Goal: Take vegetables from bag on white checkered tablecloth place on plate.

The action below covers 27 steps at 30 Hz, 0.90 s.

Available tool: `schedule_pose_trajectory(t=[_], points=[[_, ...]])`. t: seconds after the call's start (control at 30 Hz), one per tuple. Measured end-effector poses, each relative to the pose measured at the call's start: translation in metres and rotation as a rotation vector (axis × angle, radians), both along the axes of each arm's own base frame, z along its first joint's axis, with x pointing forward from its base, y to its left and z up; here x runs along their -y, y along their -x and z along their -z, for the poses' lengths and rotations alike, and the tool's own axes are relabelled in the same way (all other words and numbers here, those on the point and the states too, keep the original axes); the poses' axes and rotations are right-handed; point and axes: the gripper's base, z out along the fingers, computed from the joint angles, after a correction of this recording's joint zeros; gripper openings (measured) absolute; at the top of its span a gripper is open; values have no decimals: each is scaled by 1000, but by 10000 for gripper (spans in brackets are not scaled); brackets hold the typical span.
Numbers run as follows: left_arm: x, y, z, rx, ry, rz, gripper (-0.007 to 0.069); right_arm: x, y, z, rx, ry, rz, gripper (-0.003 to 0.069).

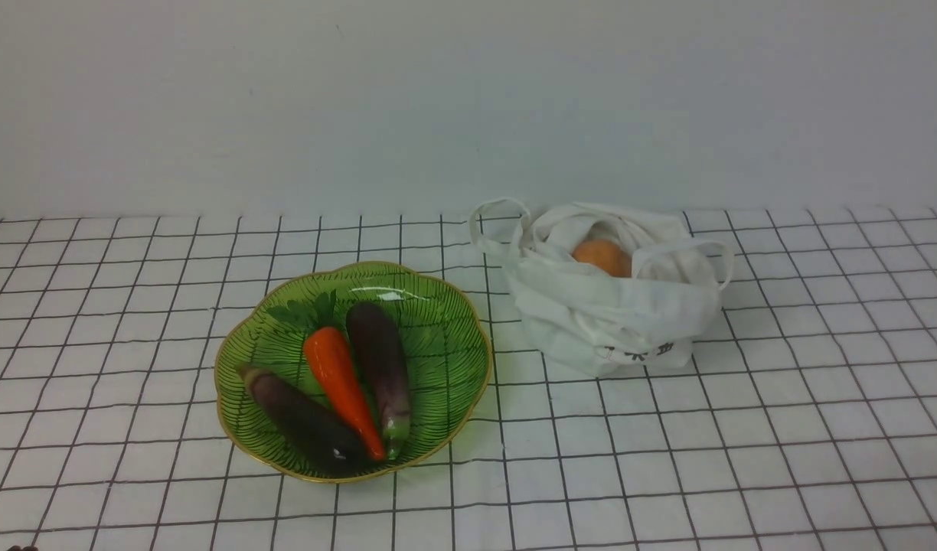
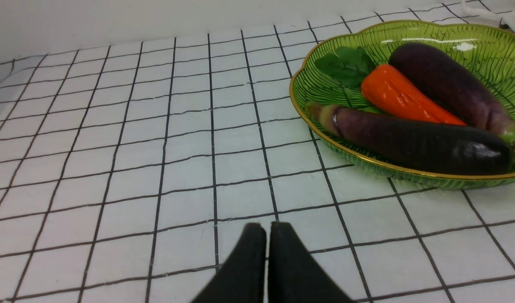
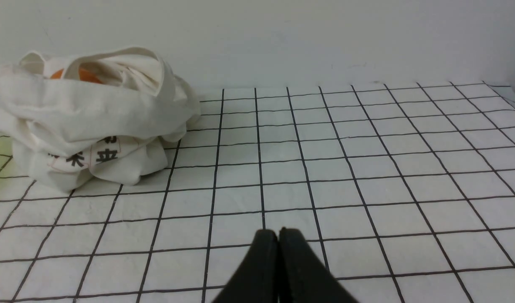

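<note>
The green plate (image 1: 453,337) sits left of centre on the white checkered tablecloth (image 1: 744,428). In it lies the long dark eggplant (image 1: 304,419) with a pale stem end, which also shows in the left wrist view (image 2: 413,143). The white bag (image 1: 614,314) stands to the right with the dull-orange vegetable (image 1: 602,256) showing in its open top; the right wrist view shows the bag (image 3: 89,122) and a sliver of orange (image 3: 83,75). My left gripper (image 2: 267,229) and right gripper (image 3: 278,233) are both shut and empty, low over bare cloth, out of the front view.
A bright orange carrot (image 1: 342,386) with green leaves and a purple eggplant with a green tip (image 1: 380,363) also lie in the plate. A plain pale wall (image 1: 468,99) stands behind the table.
</note>
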Motion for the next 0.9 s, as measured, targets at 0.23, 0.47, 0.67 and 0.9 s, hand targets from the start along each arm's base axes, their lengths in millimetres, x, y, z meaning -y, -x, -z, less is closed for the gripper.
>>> schedule_pose_trajectory(t=[0.23,0.47,0.67,0.9], points=[[0,0,0,0,0,0,-8,0,0,0,0,0,0,-15],[0,0,0,0,0,0,-8,0,0,0,0,0,0,-15],[0,0,0,0,0,0,-8,0,0,0,0,-15,3,-15],[0,0,0,0,0,0,-8,0,0,0,0,-20,4,-15]])
